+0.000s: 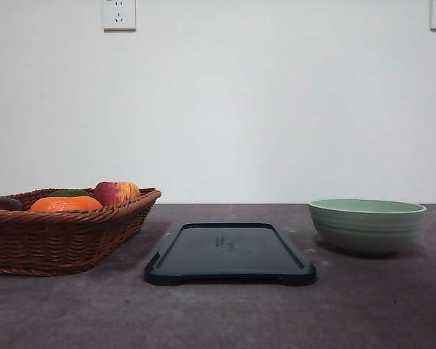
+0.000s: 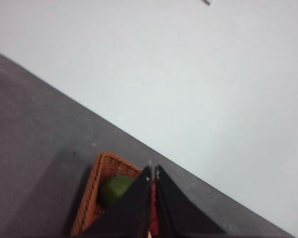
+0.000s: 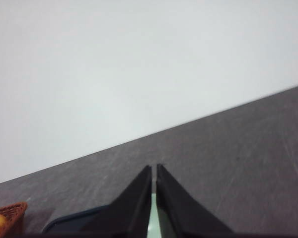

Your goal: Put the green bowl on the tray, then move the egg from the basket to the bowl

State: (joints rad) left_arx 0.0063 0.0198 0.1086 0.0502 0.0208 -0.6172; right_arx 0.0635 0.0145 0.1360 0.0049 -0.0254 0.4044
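Note:
The pale green bowl [image 1: 367, 225] stands on the dark table at the right, apart from the black tray [image 1: 230, 253] that lies flat in the middle. At the left sits the brown wicker basket [image 1: 58, 236], holding fruit; the egg is hidden from view. In the left wrist view my left gripper [image 2: 153, 171] is shut, its black fingers meeting over the basket [image 2: 92, 193] and a green fruit [image 2: 114, 189]. In the right wrist view my right gripper [image 3: 154, 168] is shut with nothing held, above the table, with a corner of the tray [image 3: 72, 220] and the basket [image 3: 7, 215] beside it.
An orange fruit [image 1: 65, 204], a red-yellow apple [image 1: 115, 193] and a dark item [image 1: 1, 204] show above the basket rim. A white wall with two sockets [image 1: 119, 14] stands behind the table. Bare tabletop [image 1: 218, 313] stretches in front of the tray.

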